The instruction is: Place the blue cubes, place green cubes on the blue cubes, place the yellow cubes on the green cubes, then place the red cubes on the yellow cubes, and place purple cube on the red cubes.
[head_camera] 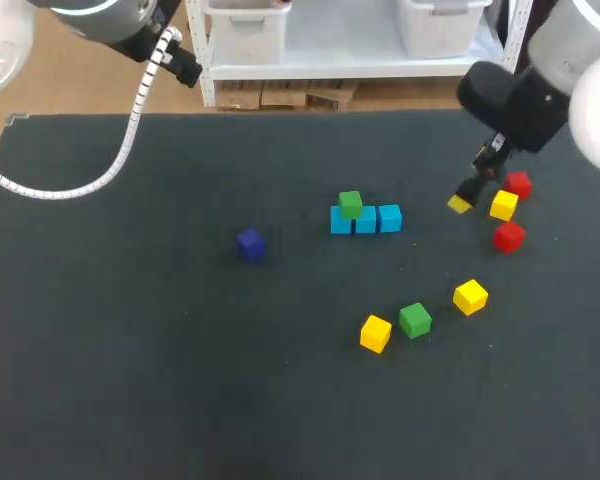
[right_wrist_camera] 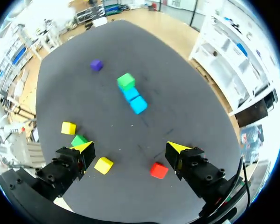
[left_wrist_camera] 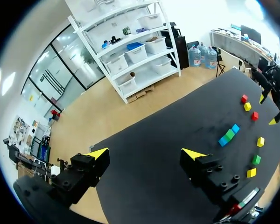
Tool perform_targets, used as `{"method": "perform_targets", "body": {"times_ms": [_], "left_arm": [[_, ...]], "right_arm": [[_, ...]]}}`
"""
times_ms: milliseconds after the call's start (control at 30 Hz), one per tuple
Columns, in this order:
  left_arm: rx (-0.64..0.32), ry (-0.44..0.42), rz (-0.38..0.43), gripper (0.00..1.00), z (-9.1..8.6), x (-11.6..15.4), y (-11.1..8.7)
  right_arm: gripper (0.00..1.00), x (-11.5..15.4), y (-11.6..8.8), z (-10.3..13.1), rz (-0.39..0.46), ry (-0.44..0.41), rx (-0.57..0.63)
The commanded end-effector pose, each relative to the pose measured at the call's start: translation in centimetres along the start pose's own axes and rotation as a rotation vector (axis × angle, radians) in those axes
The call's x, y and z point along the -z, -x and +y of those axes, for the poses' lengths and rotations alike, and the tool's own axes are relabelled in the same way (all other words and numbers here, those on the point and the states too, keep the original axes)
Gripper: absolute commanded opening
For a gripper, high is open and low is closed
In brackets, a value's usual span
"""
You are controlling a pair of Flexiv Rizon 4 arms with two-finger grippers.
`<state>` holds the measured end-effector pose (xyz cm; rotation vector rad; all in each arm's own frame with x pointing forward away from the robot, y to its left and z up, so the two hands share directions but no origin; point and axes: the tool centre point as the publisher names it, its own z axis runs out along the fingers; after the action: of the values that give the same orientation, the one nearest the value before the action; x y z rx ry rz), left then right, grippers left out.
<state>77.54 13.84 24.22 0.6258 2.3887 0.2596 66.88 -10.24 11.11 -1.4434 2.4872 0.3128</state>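
Observation:
Three blue cubes (head_camera: pixel 366 219) form a row mid-table, and one green cube (head_camera: pixel 351 204) sits across the left and middle ones. A purple cube (head_camera: pixel 250 243) lies alone to their left. Nearer the front are a yellow cube (head_camera: pixel 376 333), a second green cube (head_camera: pixel 415 320) and another yellow cube (head_camera: pixel 470 296). On the right stand two red cubes (head_camera: pixel 518 184) (head_camera: pixel 508 237) with a third yellow cube (head_camera: pixel 503 205) between them. My right gripper (head_camera: pixel 473 183) hangs open and empty just left of that group; the right wrist view shows a red cube (right_wrist_camera: pixel 158 170) under it. My left gripper (left_wrist_camera: pixel 146 154) is open and empty, high above the table's far left.
The left arm's white coiled cable (head_camera: pixel 130 125) droops over the table's back left corner. The dark table (head_camera: pixel 130 350) has bare room on its left half and along the front.

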Motion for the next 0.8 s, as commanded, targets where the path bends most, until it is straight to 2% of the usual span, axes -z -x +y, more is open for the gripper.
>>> {"method": "perform_targets", "body": {"times_ms": [33,333,467,567,800], "left_arm": [[-0.001,-0.001,-0.001,1.00,0.1,0.0,-0.1],[-0.001,-0.001,-0.001,1.00,0.1,0.0,-0.1],[-0.001,-0.001,-0.001,1.00,0.1,0.0,-0.1],[-0.001,-0.001,-0.001,1.00,0.1,0.0,-0.1],[-0.001,-0.001,-0.001,1.00,0.1,0.0,-0.1]], "right_arm": [[1.00,-0.8,0.4,1.5,0.041,0.019,0.058],[1.00,-1.8,-2.7,5.3,0.127,0.074,0.158],[1.00,-2.6,-3.8,7.3,0.154,0.050,0.230],[1.00,-3.5,-4.0,9.2,0.121,0.088,0.308],[1.00,-4.9,-4.9,10.0,0.181,0.115,0.403]]}}
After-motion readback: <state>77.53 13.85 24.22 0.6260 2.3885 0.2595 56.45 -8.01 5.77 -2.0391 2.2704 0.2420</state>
